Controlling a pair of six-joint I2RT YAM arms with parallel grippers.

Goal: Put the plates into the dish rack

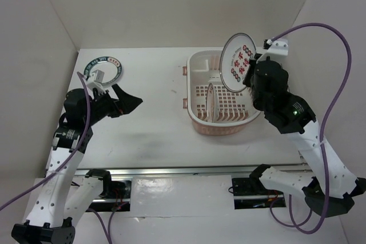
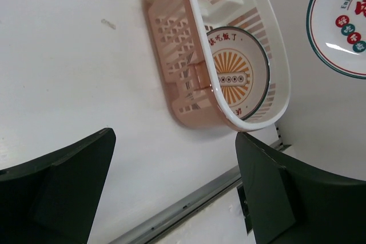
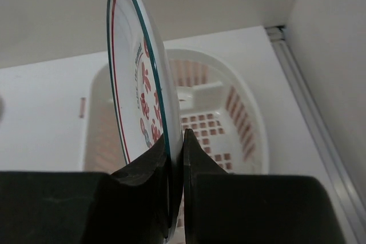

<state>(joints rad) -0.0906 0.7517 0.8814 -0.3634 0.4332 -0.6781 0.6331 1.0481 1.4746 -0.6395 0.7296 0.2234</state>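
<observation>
My right gripper (image 1: 249,78) is shut on the rim of the red-motif plate (image 1: 237,62) and holds it upright above the far right part of the dish rack (image 1: 197,119). In the right wrist view the plate (image 3: 134,84) stands edge-on in the shut gripper (image 3: 175,141), over the rack (image 3: 246,124). The orange sunburst plate (image 1: 210,102) stands on edge inside the rack and also shows in the left wrist view (image 2: 237,72). The dark-rimmed plate (image 1: 108,64) lies flat at the far left. My left gripper (image 1: 127,101) is open and empty just in front of it.
White walls close the table on the left, back and right. A metal rail (image 1: 189,171) runs along the near edge. The left wrist view shows the rack (image 2: 171,44) on its side of view and the held plate (image 2: 343,21).
</observation>
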